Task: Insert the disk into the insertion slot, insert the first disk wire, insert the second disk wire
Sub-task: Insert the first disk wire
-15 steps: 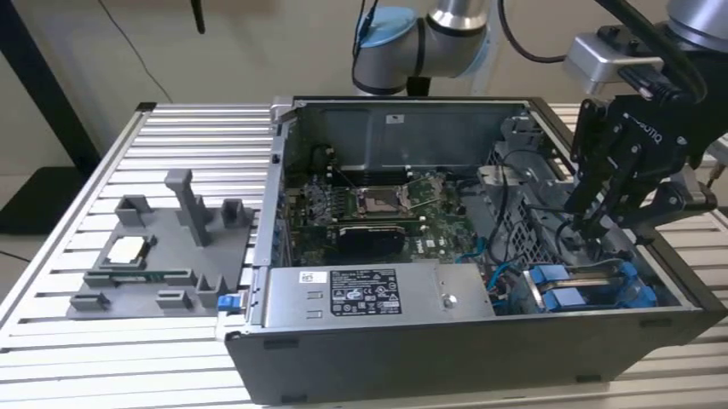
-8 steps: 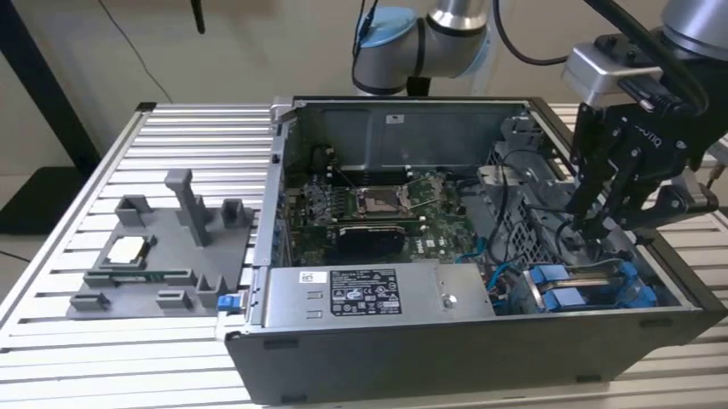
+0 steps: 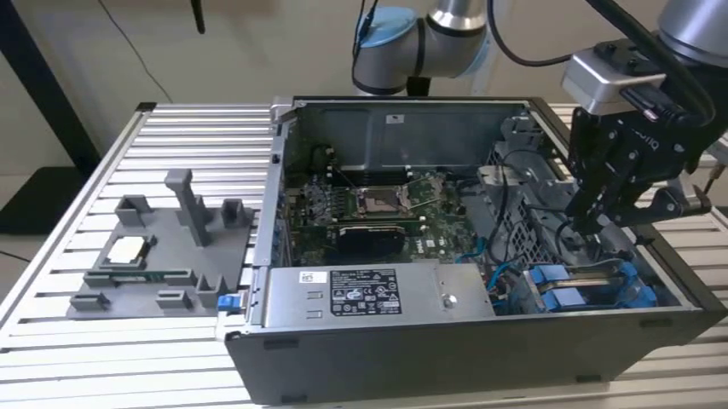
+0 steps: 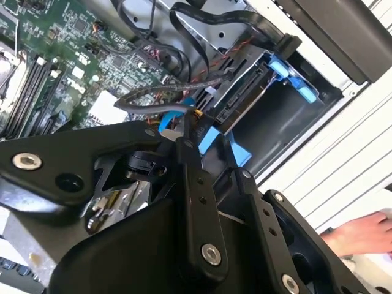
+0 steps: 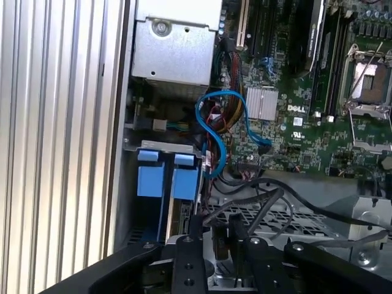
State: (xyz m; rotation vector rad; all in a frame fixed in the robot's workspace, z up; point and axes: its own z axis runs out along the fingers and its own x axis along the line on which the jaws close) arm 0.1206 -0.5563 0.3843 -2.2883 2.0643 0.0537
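Observation:
The disk sits in the insertion slot (image 3: 671,300) at the case's front corner on the exterior view's right. Its blue carrier frame (image 3: 560,285) faces up. In the first wrist view the blue carrier tabs (image 5: 185,182) stand side by side with the disk's edge (image 5: 179,219) below them. My gripper (image 3: 592,223) hangs just above the disk, its black fingers (image 5: 196,236) close together on the end of a dark disk wire (image 5: 245,205). In the second wrist view that grey wire (image 4: 144,103) runs to the fingertips (image 4: 184,142), right over the blue carrier (image 4: 215,142).
The grey labelled power-supply box (image 3: 364,294) fills the case's front. The motherboard (image 3: 376,204) lies behind it. A blue cable (image 5: 211,116) and loose black cables (image 4: 202,18) crowd the bay. A grey fixture (image 3: 159,256) with parts stands on the table. A hand (image 4: 361,233) rests nearby.

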